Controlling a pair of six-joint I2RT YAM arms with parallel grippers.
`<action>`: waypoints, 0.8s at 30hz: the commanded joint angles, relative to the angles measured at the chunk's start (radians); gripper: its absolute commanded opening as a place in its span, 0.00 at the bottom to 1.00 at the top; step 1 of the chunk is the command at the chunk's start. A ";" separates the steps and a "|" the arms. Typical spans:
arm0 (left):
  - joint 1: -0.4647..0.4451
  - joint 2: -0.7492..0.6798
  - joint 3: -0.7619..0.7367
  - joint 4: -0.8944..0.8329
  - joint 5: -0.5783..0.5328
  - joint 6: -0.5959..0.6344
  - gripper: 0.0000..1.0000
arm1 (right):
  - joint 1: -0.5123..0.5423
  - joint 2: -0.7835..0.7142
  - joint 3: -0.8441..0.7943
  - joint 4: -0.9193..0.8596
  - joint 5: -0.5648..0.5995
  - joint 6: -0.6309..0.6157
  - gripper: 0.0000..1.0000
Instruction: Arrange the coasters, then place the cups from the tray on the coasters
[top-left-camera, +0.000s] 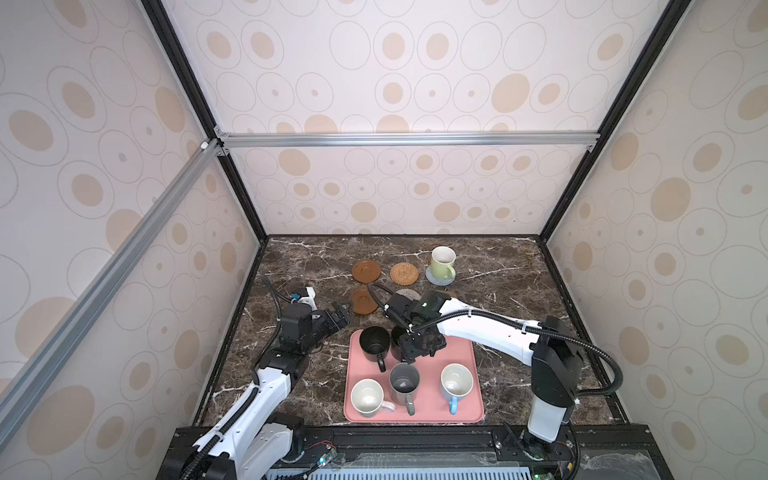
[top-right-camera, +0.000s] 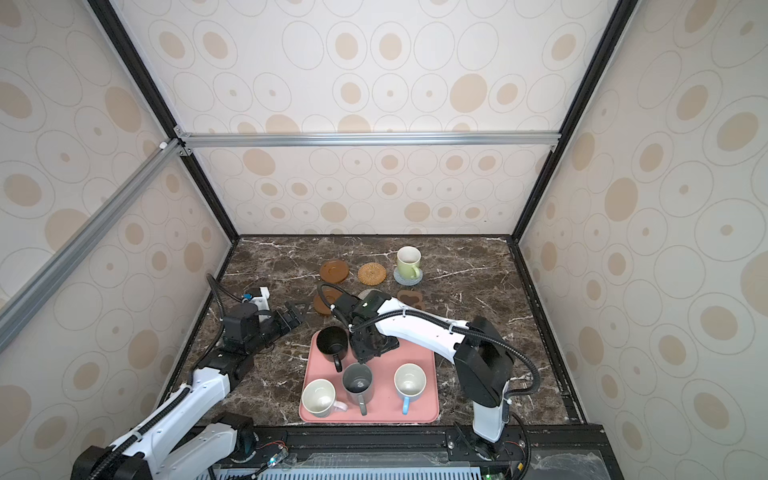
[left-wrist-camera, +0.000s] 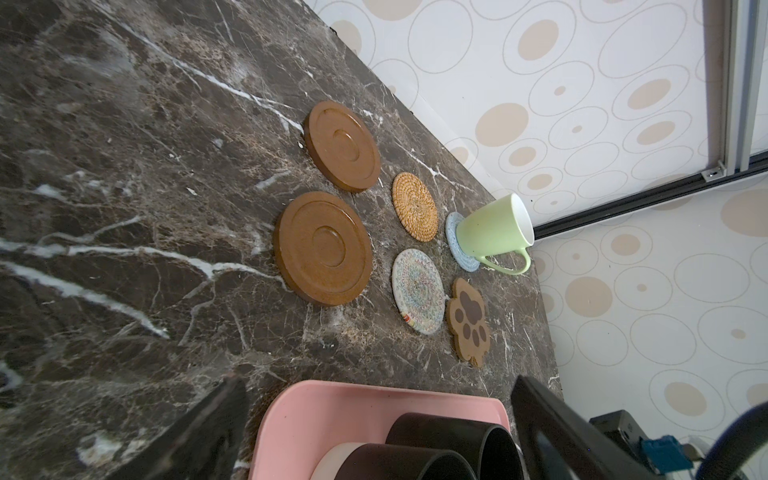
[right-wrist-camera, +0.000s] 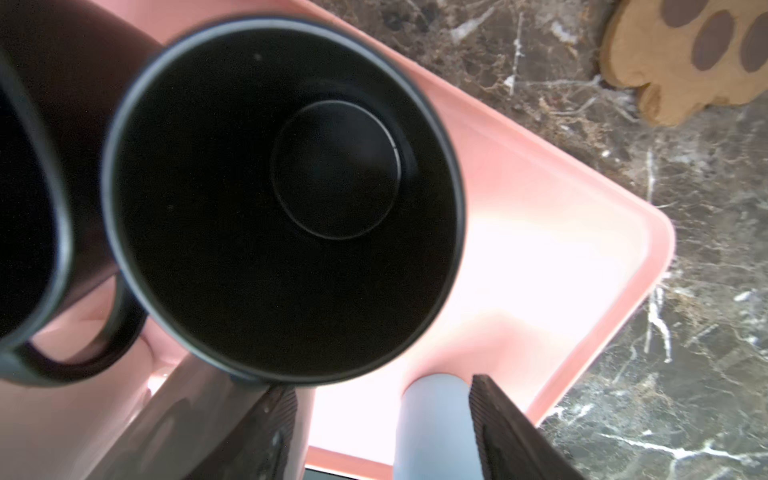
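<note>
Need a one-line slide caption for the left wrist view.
Six coasters on the marble table, green mug standing on the blue-grey one; pink tray with two black mugs nearby.

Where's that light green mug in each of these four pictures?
In a top view: light green mug far back, just right of centre.
In a top view: the same spot.
Left wrist: mug on the blue-grey coaster, beside the rattan coaster.
Right wrist: not in it.
Shared landmark: pink tray, in all four.
</note>
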 joint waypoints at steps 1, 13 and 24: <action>0.007 -0.001 0.007 0.012 0.000 -0.013 1.00 | 0.003 -0.048 -0.023 0.034 -0.065 0.001 0.70; 0.006 -0.003 0.005 0.008 0.000 -0.013 1.00 | 0.005 0.007 -0.030 0.059 -0.078 0.038 0.71; 0.006 0.018 0.031 0.004 0.006 -0.006 1.00 | 0.003 0.035 -0.054 0.027 0.052 0.060 0.73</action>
